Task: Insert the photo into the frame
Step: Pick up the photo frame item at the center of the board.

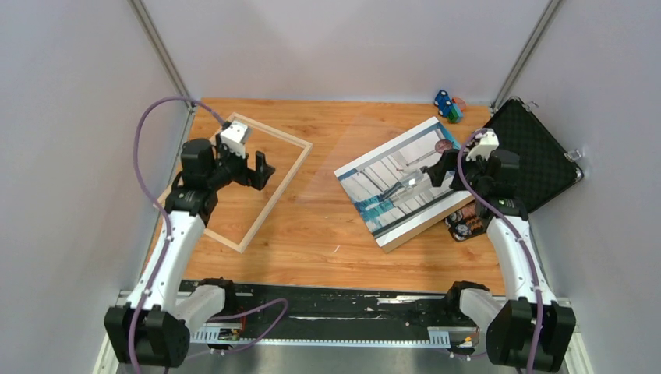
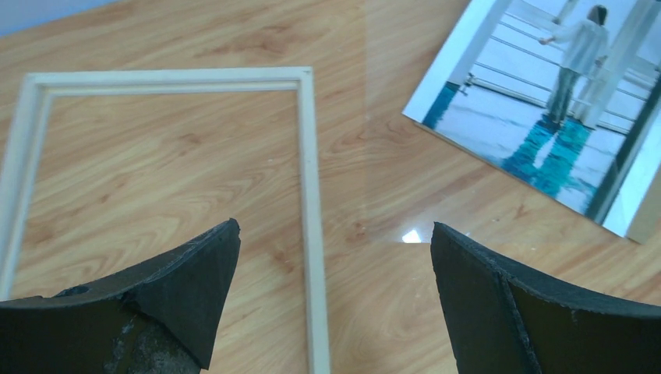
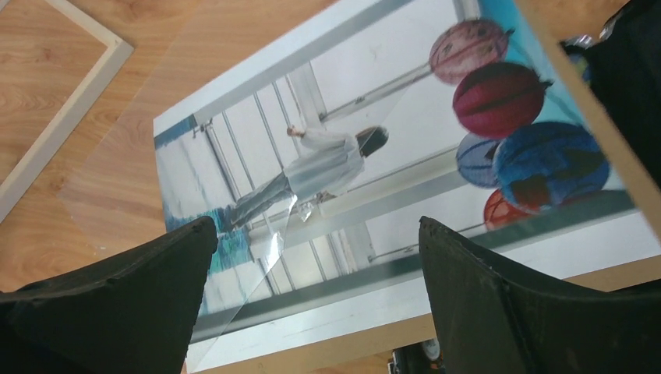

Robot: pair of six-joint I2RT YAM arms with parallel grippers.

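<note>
Right now I am keeping both pairs of jaws spread wide, pinching nothing. The left jaws are moving over the frame and the right jaws over the photo. I judge each arm is moving above the thing on its own side so either can start.

The frame is lying flat on the left of the tabletop, turned at an angle, with bare wood showing through its opening. The photo is lying face up on the right, well apart from the frame, so nothing is loaded yet. It is resting on a brown board, probably so both can go in together.

The top view is giving me the layout, and farther back a black case beside the photo and small toys at the far edge. It is barely showing the pane, though. My left wrist view is catching that pane's straight edge and a glint between frame and photo. My right wrist view is showing it sitting loose on the tabletop, with one corner overlapping the photo. I judge the pane is likely to slide if I nudge it while reaching for the print.
</note>
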